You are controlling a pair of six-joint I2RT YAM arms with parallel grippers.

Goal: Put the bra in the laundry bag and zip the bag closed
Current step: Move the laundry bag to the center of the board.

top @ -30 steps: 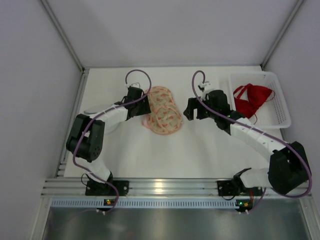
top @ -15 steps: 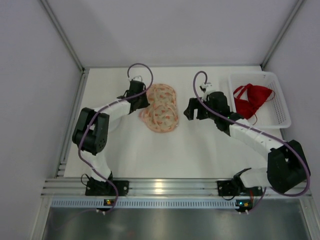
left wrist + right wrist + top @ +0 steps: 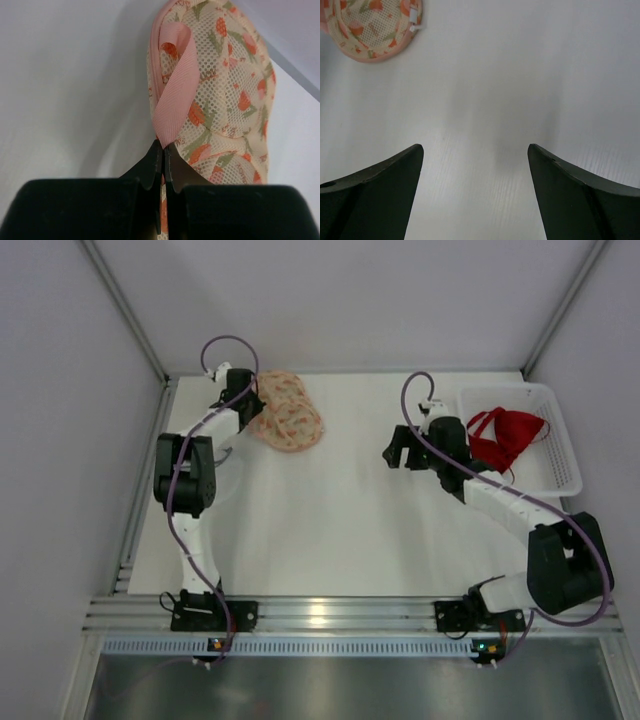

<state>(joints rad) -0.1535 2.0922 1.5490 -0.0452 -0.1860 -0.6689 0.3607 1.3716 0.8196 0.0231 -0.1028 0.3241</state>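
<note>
**Floral bra gripped at far left, red bra in basket at right**

L arm point(image 3: 188, 475) reaches to the far-left corner of the desk point(image 3: 340, 530). The left jaws are clenched tight on the pink strap point(image 3: 175, 95) of the floral bra point(image 3: 287, 423). The bra is mesh w/ an orange-and-green floral print and pink trim, and sits close to the back wall. Can't tell if it rests flat or is lifted a bit, nor whether the zip of the whitish laundry bag by the L arm is open.

R arm point(image 3: 500, 502) stretches over mid-right desk. The right jaws are spread wide w/ nothing between them, over bare white surface. They sit between floral bra and basket, nearer the basket. In the right wrist view the floral bra's edge shows at the upper left corner, well apart from the fingertips.

The red bra point(image 3: 507, 437) lies bunched in the white basket point(image 3: 566, 468) at the far-right side of the desk. It is well apart from the bag, and neither arm touches it.
</note>
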